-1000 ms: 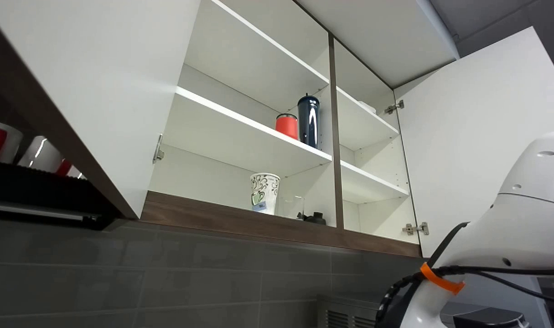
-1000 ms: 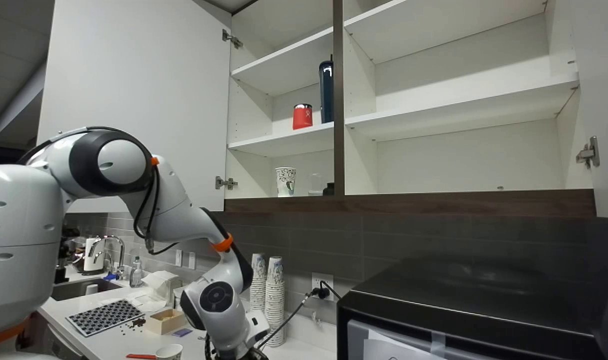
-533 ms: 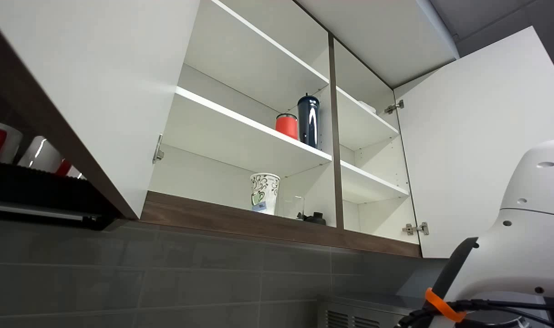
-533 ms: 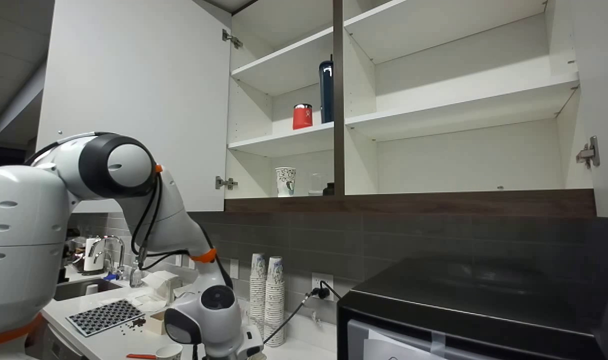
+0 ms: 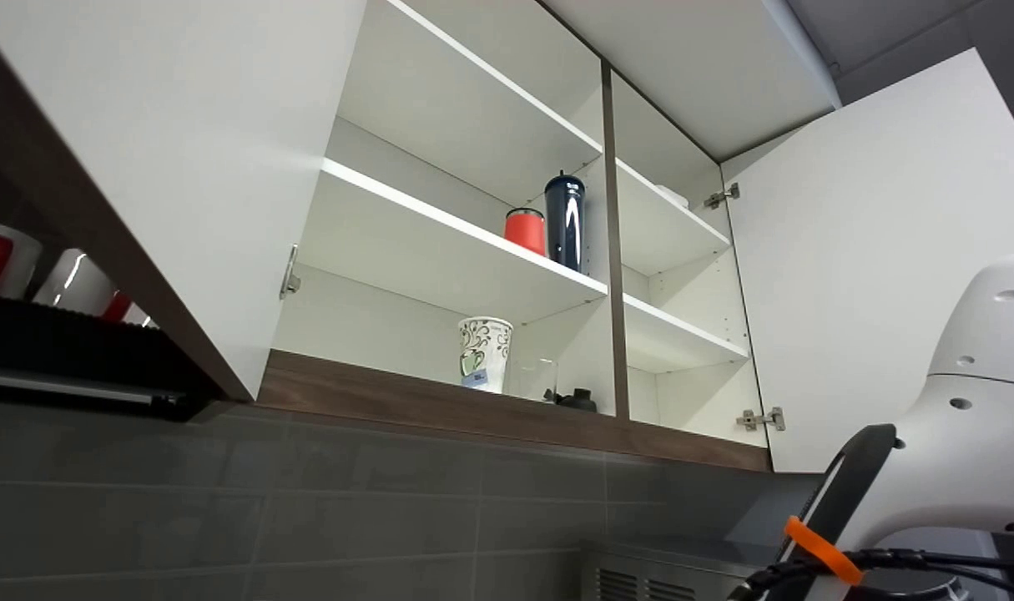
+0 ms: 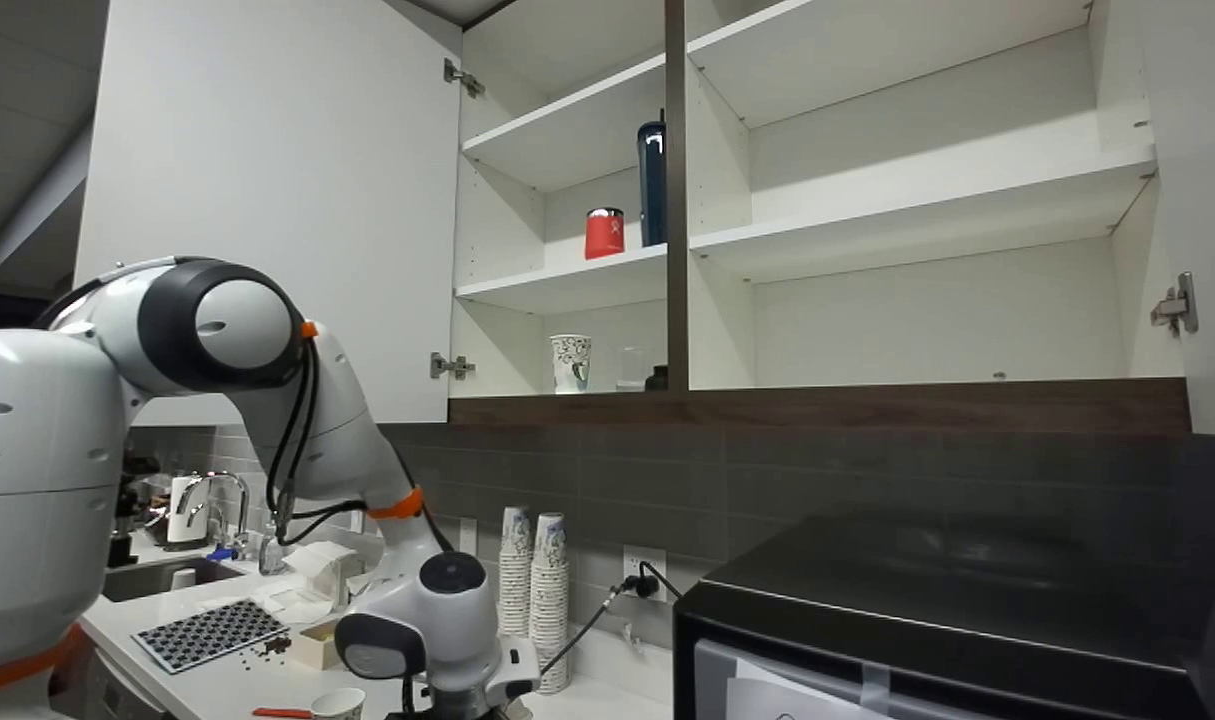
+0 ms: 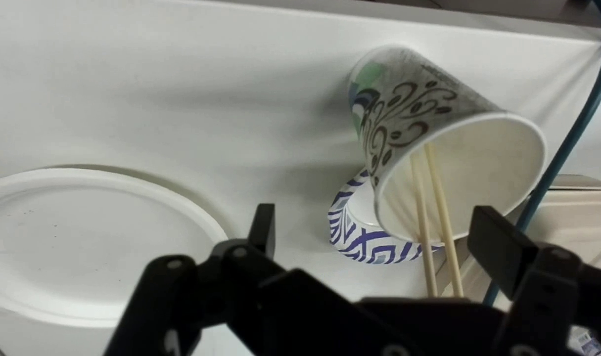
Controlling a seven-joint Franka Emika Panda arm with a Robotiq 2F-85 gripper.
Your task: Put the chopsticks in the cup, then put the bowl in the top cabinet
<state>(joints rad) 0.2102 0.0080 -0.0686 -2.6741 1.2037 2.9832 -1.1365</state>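
Wrist view: gripper (image 7: 380, 239) with jaws spread wide. Chopsticks (image 7: 443, 222) sit in cup (image 7: 409, 104) ahead of gripper; patterned bowl (image 7: 362, 242) also ahead, partly hidden by cup. White plate (image 7: 92, 247) off to one side of gripper. Top cabinet (image 6: 917, 325) above gripper in an exterior view.

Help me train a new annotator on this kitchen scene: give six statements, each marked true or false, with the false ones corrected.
1. A red tumbler and a dark bottle stand in the top cabinet. True.
2. The cabinet doors are shut. False: the doors stand open.
3. The chopsticks are in the paper cup. True.
4. The bowl is in the top cabinet. False: the bowl is on the counter, partly hidden by the cup in the wrist view.
5. The fingers stand apart, gripping nothing. True.
6. The plate lies under the cup. False: the plate lies apart from it.
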